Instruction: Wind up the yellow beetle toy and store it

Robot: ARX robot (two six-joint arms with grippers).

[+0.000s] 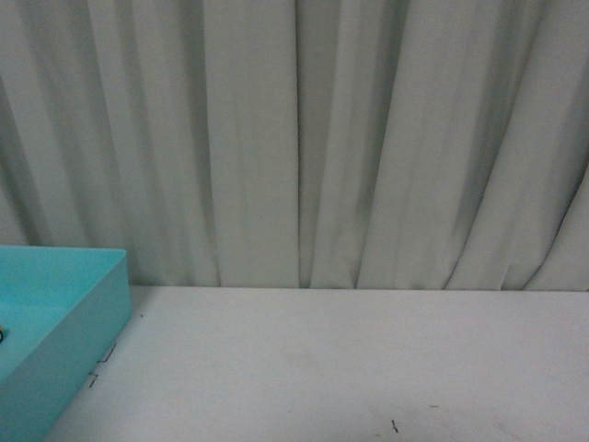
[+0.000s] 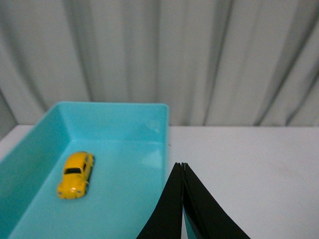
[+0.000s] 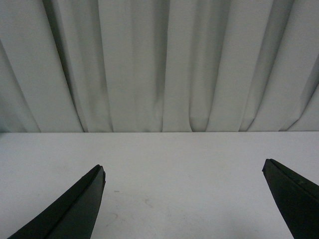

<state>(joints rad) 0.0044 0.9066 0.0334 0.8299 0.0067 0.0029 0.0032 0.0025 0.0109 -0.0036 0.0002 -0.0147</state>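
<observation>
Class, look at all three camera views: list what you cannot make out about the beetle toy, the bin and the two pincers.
1. Yellow beetle toy: wheels and wind-up state, too small and blurred in the left wrist view.
2. Teal bin: cut off by the front view's edge, so only a sliver of the toy shows there.
3. Left pincer: lower part cut off.
4. Right pincer: only fingertips show.

My left gripper (image 2: 182, 167): fingertips pressed together, holding nothing. My right gripper (image 3: 183, 169): fingers spread wide, holding nothing.
</observation>
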